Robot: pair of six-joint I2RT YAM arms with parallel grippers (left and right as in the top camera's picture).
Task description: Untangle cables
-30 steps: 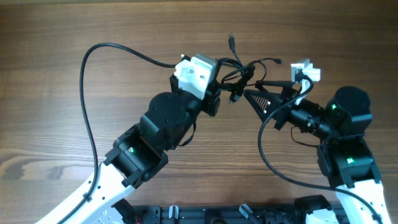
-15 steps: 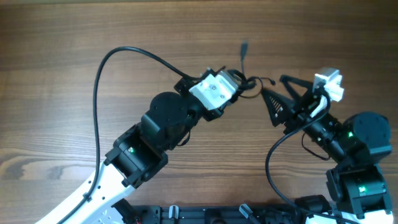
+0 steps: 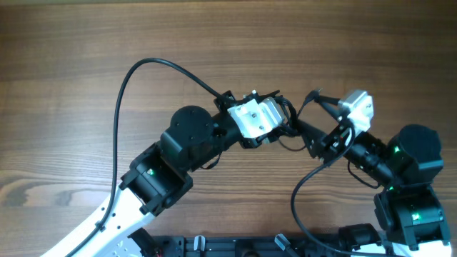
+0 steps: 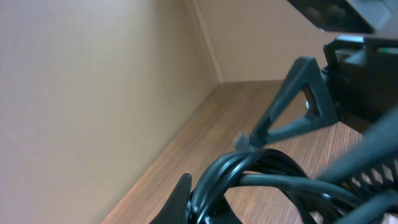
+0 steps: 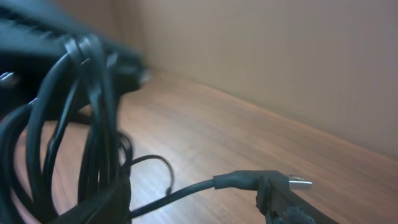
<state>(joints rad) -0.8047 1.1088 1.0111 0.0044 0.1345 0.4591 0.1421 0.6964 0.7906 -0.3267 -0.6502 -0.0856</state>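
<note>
Over the wooden table (image 3: pixel 71 43), the left gripper (image 3: pixel 285 118) is clamped on the bunched cables (image 4: pixel 217 177), lifted clear. Just beside the left gripper, the right gripper (image 3: pixel 303 107) gapes wide, a metal-tipped plug (image 5: pixel 267 181) against its upper finger. I'd pinch that one end, then draw away slowly.

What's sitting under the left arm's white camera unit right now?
Black cables loop out from its right edge. The camera unit covers the left pincer itself, so its grip is hidden overhead.
</note>
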